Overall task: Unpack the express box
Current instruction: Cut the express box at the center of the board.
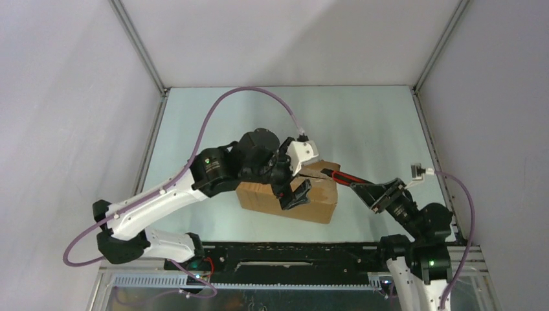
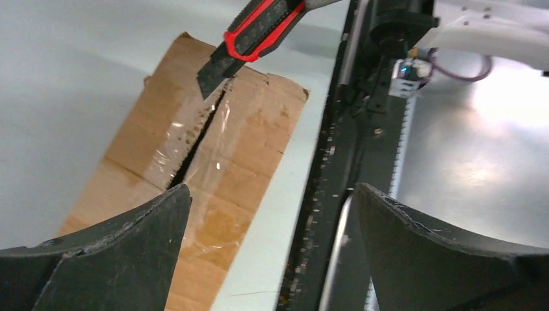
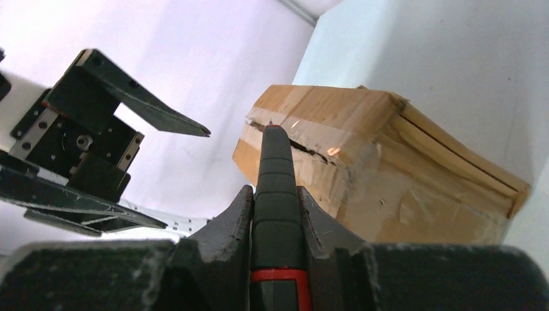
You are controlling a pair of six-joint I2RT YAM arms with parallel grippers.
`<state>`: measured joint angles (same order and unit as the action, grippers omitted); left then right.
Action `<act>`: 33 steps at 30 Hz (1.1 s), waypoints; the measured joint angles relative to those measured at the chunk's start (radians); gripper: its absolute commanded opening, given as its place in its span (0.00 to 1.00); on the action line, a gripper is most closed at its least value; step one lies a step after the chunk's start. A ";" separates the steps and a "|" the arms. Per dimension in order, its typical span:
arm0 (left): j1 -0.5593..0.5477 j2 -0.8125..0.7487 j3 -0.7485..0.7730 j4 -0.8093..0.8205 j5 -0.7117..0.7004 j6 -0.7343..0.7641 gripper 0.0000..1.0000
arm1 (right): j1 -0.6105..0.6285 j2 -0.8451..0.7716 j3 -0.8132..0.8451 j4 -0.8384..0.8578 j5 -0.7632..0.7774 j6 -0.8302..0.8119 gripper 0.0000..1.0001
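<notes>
Knife tip above the express box (image 1: 259, 196)

The box lies on the pale table (image 1: 362, 123), taped top up, with a dark gap running along the seam. Right above the box hangs the left gripper (image 1: 299, 188), its fingers spread wide and gripping nothing. From the box's right side, the right gripper (image 1: 375, 191) pinches a red-handled utility knife (image 1: 340, 178), whose tip hovers above the box.

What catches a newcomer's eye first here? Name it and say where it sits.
The red-handled utility knife, clamped in the right gripper, has its tip in the air above the express box, in the middle of the table. The left gripper hangs wide open just above the box.
</notes>
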<state>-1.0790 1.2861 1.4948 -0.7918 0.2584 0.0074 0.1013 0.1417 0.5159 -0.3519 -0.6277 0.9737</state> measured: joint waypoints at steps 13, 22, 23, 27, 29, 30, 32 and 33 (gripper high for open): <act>-0.113 0.101 -0.036 0.084 -0.103 0.325 1.00 | -0.031 -0.127 0.139 -0.458 0.336 0.073 0.00; -0.130 0.185 -0.037 0.103 -0.076 0.414 1.00 | 0.135 -0.127 0.199 -0.614 0.533 0.063 0.00; -0.130 0.196 -0.037 0.103 -0.074 0.420 1.00 | 0.167 -0.127 0.203 -0.616 0.547 0.064 0.00; -0.132 0.224 -0.037 0.105 -0.085 0.435 1.00 | 0.236 -0.127 0.197 -0.592 0.550 0.064 0.00; -0.133 0.226 -0.042 0.117 -0.099 0.443 1.00 | 0.242 -0.126 0.187 -0.569 0.540 0.066 0.00; -0.133 0.226 -0.043 0.121 -0.104 0.447 1.00 | 0.242 -0.126 0.180 -0.557 0.534 0.066 0.00; -0.133 0.225 -0.059 0.139 -0.123 0.452 1.00 | 0.243 -0.126 0.166 -0.536 0.527 0.066 0.00; -0.133 0.225 -0.070 0.146 -0.135 0.457 1.00 | 0.243 -0.124 0.156 -0.523 0.522 0.066 0.00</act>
<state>-1.2118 1.5116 1.4246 -0.6453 0.1230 0.4648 0.3439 0.0174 0.6724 -0.8745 -0.1059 1.0401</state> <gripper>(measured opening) 0.996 0.251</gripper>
